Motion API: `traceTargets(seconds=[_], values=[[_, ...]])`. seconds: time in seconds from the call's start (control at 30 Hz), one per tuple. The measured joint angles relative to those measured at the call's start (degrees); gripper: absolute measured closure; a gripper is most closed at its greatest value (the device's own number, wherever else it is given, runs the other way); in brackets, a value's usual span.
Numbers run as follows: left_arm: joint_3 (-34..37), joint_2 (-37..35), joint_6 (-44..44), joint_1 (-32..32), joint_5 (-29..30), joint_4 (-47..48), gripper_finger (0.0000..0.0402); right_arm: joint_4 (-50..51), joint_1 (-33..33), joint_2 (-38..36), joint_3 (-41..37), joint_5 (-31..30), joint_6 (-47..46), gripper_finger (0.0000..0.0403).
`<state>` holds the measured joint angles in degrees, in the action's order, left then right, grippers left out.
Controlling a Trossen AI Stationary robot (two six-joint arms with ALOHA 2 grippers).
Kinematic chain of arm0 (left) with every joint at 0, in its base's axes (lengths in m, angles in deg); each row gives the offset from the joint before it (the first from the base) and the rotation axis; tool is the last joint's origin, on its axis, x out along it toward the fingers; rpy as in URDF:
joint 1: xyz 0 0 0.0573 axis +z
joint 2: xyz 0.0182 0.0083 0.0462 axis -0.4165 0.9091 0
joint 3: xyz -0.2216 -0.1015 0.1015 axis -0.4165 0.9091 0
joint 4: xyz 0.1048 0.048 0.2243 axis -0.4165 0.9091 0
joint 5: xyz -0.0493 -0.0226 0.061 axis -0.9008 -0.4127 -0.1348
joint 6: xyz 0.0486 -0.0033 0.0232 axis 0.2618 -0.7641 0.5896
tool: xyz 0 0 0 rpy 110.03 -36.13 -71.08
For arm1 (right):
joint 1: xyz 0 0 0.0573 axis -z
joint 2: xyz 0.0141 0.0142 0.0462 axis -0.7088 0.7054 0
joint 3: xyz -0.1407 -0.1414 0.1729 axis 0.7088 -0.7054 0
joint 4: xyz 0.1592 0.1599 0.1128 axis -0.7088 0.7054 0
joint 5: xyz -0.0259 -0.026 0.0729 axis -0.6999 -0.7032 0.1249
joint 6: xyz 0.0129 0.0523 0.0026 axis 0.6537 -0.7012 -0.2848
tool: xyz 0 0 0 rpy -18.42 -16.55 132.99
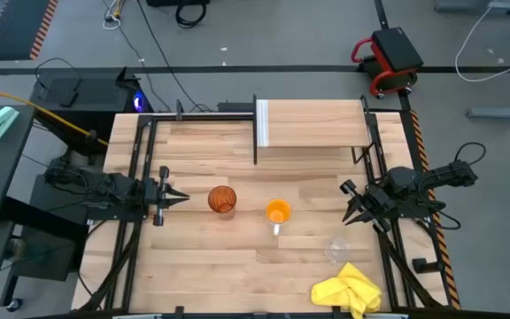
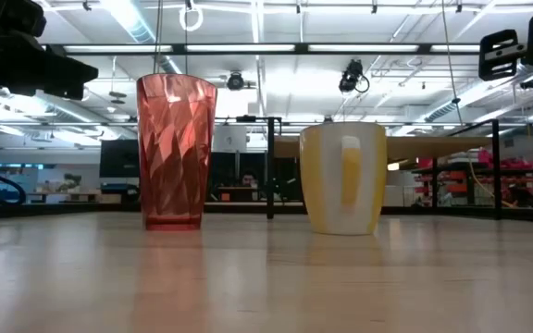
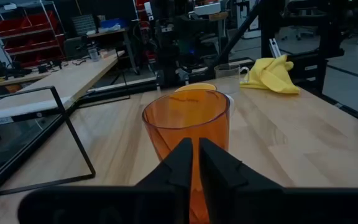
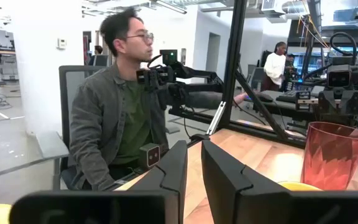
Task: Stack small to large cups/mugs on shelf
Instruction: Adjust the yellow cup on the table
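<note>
1. High view: both arms sat at their home sides of the table (image 1: 193, 266), nothing lifted. By my read the task had not started.
2. Left gripper (image 1: 177, 197) pointed at the tumbler (image 1: 222, 199) from just beside it, fingers pressed together, holding nothing. The left wrist view put the tumbler (image 3: 187, 124) dead ahead of the closed tips, so it looked lined up on that cup, though it would have to open before any grasp.
3. Right gripper (image 1: 354, 213) hung near the table's right edge, well apart from the orange mug (image 1: 278, 213). Fingers (image 4: 222, 171) nearly closed with a narrow gap, gripping nothing. Probably parked.
4. All three vessels stood upright on the tabletop in a loose line, none nested and none on the shelf (image 1: 312, 124). The shelf was at the far side of the table, its board bare.
5. Clear glass cup (image 1: 336, 249) was nearest the right arm, just beside the yellow cloth (image 1: 348, 291). As the smallest it likely goes in last, or on top.
6. Low view: tumbler (image 2: 176, 153) and mug (image 2: 343, 178) stood apart with a clear gap, so either could be grasped without bumping the other.
7. Count: 3 vessels (1 tumbler, 1 mug, 1 glass cup), 1 shelf, 1 cloth, 2 grippers.
8. Right wrist view showed a seated person (image 4: 114, 118) beyond the table, and at least one more farther back.
</note>
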<state>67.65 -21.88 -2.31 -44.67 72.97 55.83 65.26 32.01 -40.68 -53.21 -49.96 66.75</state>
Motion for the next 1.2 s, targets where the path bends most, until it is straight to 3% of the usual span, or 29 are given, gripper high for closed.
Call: traceTargets(seconds=[1.2], values=[[0.0,0.0,0.0,0.0,0.0,0.0,0.0371,0.0,0.0,0.0,0.0,0.0,0.0,0.0346]])
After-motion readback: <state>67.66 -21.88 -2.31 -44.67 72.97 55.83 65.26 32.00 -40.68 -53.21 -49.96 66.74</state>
